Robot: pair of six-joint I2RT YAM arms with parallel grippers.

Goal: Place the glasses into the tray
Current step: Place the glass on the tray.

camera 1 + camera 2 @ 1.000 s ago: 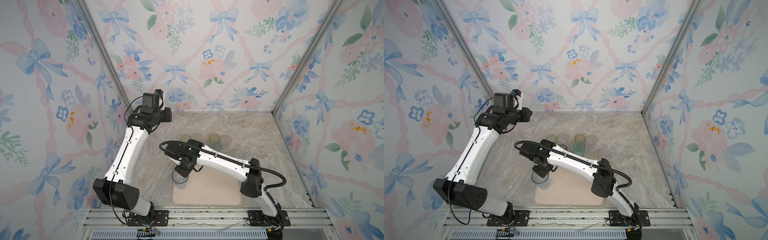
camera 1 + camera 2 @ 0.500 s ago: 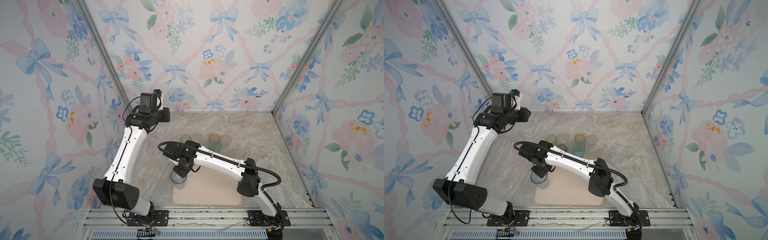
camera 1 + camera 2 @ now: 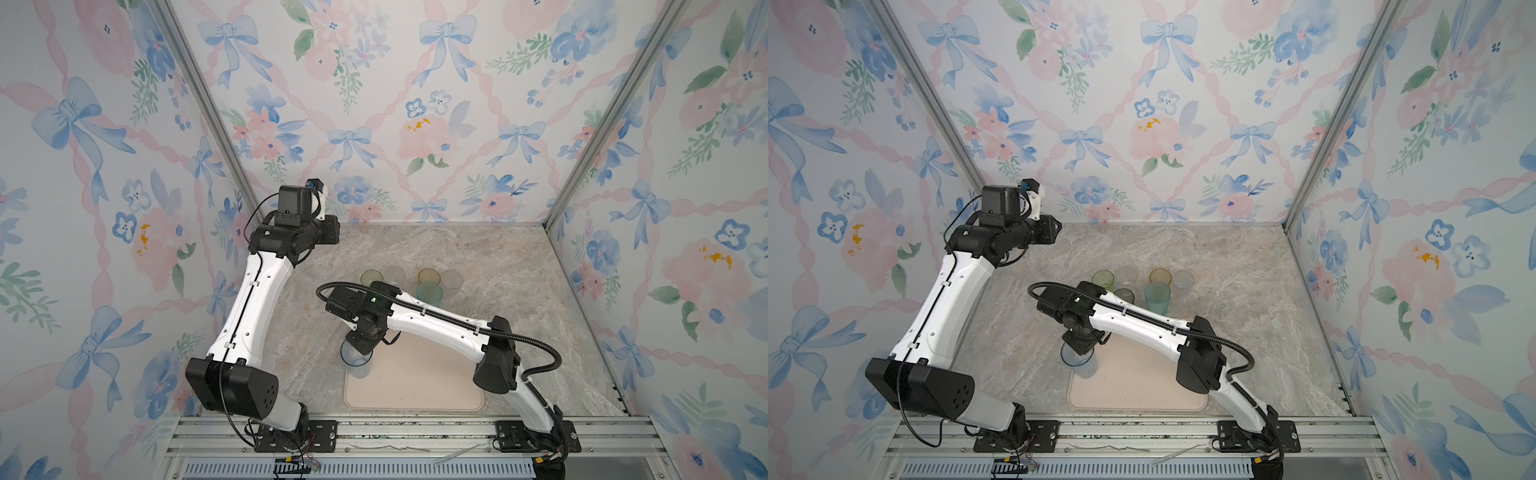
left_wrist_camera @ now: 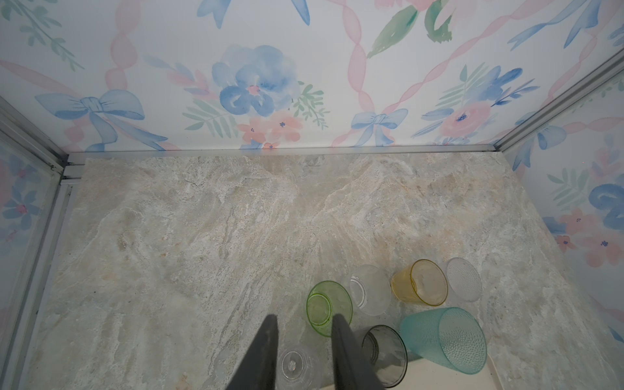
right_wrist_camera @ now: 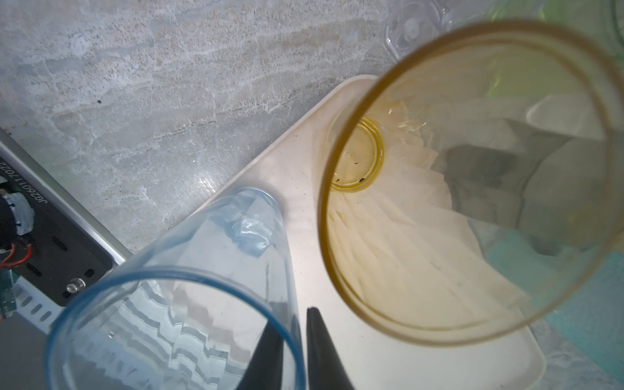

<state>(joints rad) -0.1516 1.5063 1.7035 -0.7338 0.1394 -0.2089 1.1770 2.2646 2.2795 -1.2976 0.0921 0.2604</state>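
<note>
Right wrist, blue tumbler (image 5: 185, 287) upright, mouth up, in tray (image 5: 388, 364) corner, right claw (image 5: 292, 319) parted astride rim, left claw (image 4: 305, 319) spread

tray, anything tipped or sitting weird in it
Nothing stands out: the pale blue tumbler and the amber tumbler both stand upright inside the tray, the blue one near its corner.

You have a marbled stone tabletop (image 3: 478, 257), floral wallpaper walls (image 3: 374, 104) from nine to three o'clock, and an aluminium rail (image 3: 415, 432) at six o'clock
</note>
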